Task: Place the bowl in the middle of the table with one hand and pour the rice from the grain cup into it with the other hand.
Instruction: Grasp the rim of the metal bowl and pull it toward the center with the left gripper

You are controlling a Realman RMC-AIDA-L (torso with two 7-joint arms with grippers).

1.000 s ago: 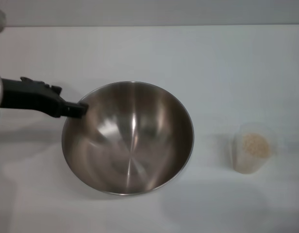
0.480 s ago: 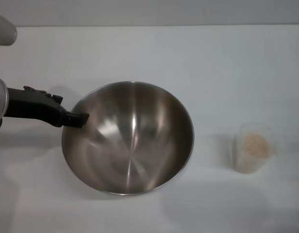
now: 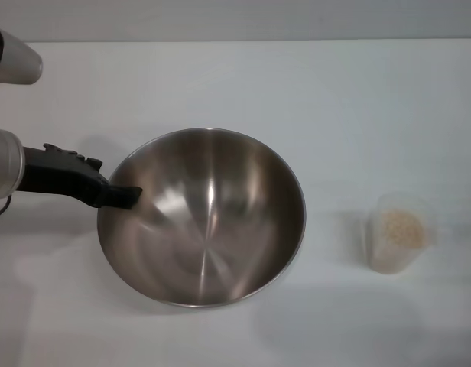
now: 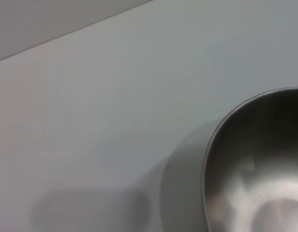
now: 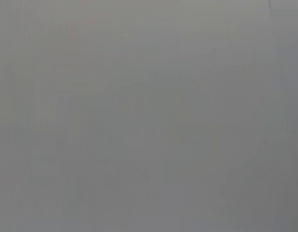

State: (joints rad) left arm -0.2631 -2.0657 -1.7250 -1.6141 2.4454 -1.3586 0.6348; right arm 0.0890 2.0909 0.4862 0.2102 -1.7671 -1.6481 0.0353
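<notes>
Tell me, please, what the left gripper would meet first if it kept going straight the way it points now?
Most likely the bowl: the left gripper points right, its tip at the bowl's near-left rim. Whether it touches the rim is unclear from the head view.

surface: plain white tabletop (image 3: 220, 76) | backdrop: grey wall (image 3: 235, 19) along far edge | light: soft, even

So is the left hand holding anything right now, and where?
No: the left hand sits at the steel bowl's left rim, but its gripper is open.
</notes>
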